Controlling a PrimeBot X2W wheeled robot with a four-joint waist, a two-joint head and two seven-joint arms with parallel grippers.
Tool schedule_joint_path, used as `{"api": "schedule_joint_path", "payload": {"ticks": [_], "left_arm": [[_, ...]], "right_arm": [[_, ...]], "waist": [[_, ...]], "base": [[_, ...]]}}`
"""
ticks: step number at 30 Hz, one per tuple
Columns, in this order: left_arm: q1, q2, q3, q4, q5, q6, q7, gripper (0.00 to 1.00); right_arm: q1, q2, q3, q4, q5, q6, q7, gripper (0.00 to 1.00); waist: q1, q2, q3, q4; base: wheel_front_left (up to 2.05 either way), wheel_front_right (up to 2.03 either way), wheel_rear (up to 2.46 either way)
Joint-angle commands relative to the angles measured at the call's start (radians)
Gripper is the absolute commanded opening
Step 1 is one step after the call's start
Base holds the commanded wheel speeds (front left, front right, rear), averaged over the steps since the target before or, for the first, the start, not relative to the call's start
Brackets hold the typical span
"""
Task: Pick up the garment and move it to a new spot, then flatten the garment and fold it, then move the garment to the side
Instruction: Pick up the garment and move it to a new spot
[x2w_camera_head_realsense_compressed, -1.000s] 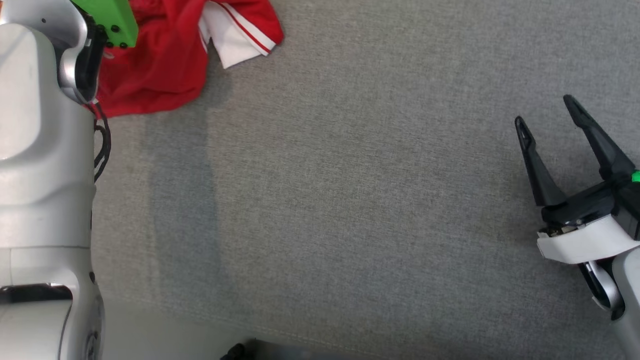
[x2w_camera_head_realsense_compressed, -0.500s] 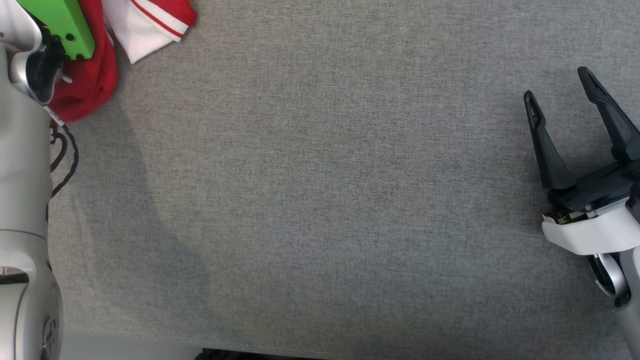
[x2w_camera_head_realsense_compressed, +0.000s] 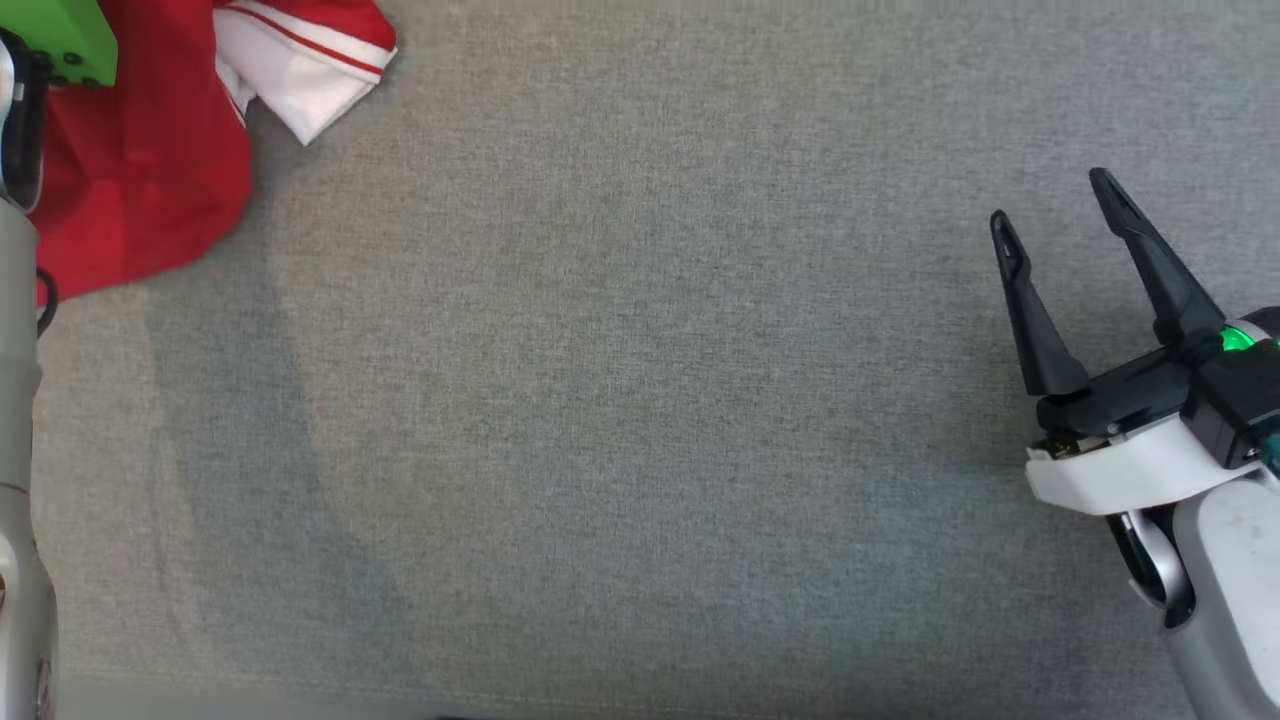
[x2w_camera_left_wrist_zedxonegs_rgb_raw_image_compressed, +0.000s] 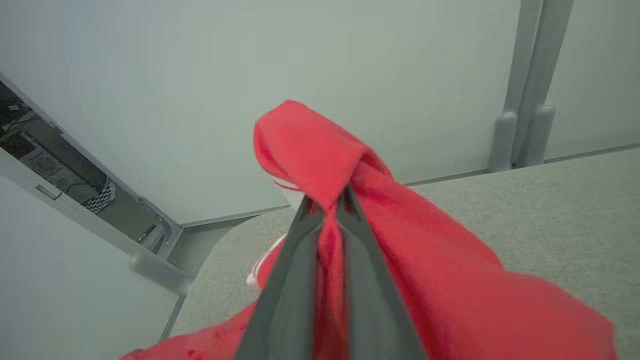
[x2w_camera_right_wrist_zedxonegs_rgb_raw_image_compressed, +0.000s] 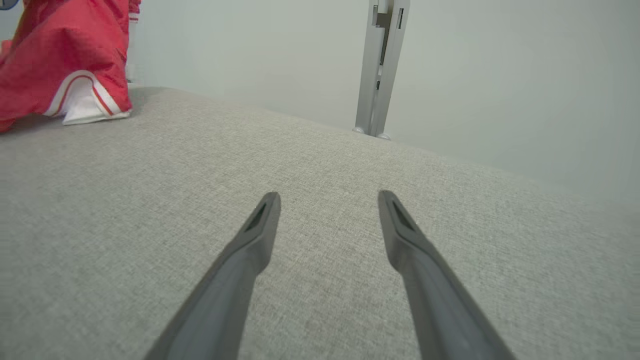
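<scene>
While the left gripper (x2w_camera_left_wrist_zedxonegs_rgb_raw_image_compressed: 325, 202) was clamped on a fold of the red garment (x2w_camera_left_wrist_zedxonegs_rgb_raw_image_compressed: 450, 280), its fingers were nearly together with cloth bunched over the tips. The rest of the cloth hung down toward the grey table (x2w_camera_left_wrist_zedxonegs_rgb_raw_image_compressed: 550, 210). Head view: garment at 10 o'clock in the top-left corner, partly behind the pale forearm (x2w_camera_head_realsense_compressed: 15, 450) and a green block (x2w_camera_head_realsense_compressed: 60, 35). A white cuff (x2w_camera_head_realsense_compressed: 300, 90) with a red stripe stuck out of the red mass toward 3 o'clock and lay on the table. At 3 o'clock the right gripper (x2w_camera_head_realsense_compressed: 1054, 205) sat well apart from the garment. Its fingers were spread wide, held nothing and pointed to about 11 o'clock. Couldn't tell whether the tips touched the table. Right wrist view: both fingers over bare table, garment far off at 10 o'clock, grey post (x2w_camera_right_wrist_zedxonegs_rgb_raw_image_compressed: 377, 65) at 12 o'clock against a pale wall (x2w_camera_right_wrist_zedxonegs_rgb_raw_image_compressed: 500, 75).
</scene>
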Motion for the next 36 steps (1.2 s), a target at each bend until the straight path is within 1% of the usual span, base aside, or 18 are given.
{"api": "schedule_joint_path", "payload": {"ticks": [1, 4, 9, 13, 18, 22, 24, 28, 32, 36], "left_arm": [[0.016, 0.017, -0.007, -0.02, 0.015, -0.002, -0.022, 0.0], [0.036, 0.016, -0.026, -0.074, 0.003, -0.002, -0.05, 0.0], [0.081, 0.026, -0.075, -0.201, -0.049, -0.002, -0.036, 0.0], [0.117, 0.043, -0.118, -0.337, -0.097, -0.002, 0.018, 0.0], [0.136, 0.036, -0.163, -0.512, -0.159, -0.002, 0.108, 0.0], [0.13, 0.006, -0.197, -0.611, -0.196, -0.002, 0.159, 0.0], [0.124, -0.014, -0.217, -0.641, -0.214, -0.002, 0.177, 0.0], [0.117, -0.05, -0.281, -0.67, -0.206, -0.002, 0.186, 0.0], [0.143, -0.069, -0.355, -0.667, -0.192, -0.002, 0.165, 0.0], [0.211, -0.08, -0.437, -0.65, -0.193, -0.002, 0.115, 0.0]], "right_arm": [[0.011, 0.014, 0.004, 0.007, 0.009, -0.001, 0.0, 1.0], [0.029, 0.043, 0.009, 0.02, 0.01, -0.001, 0.0, 1.0], [0.053, 0.086, 0.016, 0.039, 0.013, -0.001, 0.0, 1.0], [0.071, 0.116, 0.011, 0.047, 0.015, -0.001, 0.0, 1.0], [0.084, 0.153, 0.007, 0.049, 0.017, -0.001, 0.0, 1.0], [0.084, 0.179, 0.014, 0.052, 0.02, -0.001, 0.0, 1.0], [0.078, 0.19, 0.018, 0.052, 0.02, -0.001, 0.0, 1.0], [0.063, 0.207, 0.013, 0.048, 0.021, -0.001, 0.0, 1.0], [0.055, 0.219, 0.005, 0.041, 0.024, -0.001, 0.0, 1.0], [0.057, 0.226, -0.003, 0.034, 0.024, -0.001, 0.0, 1.0]], "waist": [[0.0, 0.0, -0.095, -0.031], [0.0, 0.0, -0.158, -0.059], [0.0, 0.0, -0.258, -0.123], [0.0, 0.0, -0.322, -0.188], [0.0, 0.0, -0.367, -0.283], [0.0, 0.0, -0.376, -0.36], [0.0, 0.0, -0.372, -0.398], [0.0, 0.0, -0.355, -0.461], [0.0, 0.0, -0.329, -0.496], [0.0, 0.0, -0.296, -0.496]], "base": [[0.0, 0.0, 0.0], [0.0, 0.0, 0.0], [0.0, 0.0, 0.0], [0.0, 0.0, 0.0], [0.0, 0.0, 0.0], [0.0, 0.0, 0.0], [0.0, 0.0, 0.0], [0.0, 0.0, 0.0], [0.0, 0.0, 0.0], [0.0, 0.0, 0.0]]}}
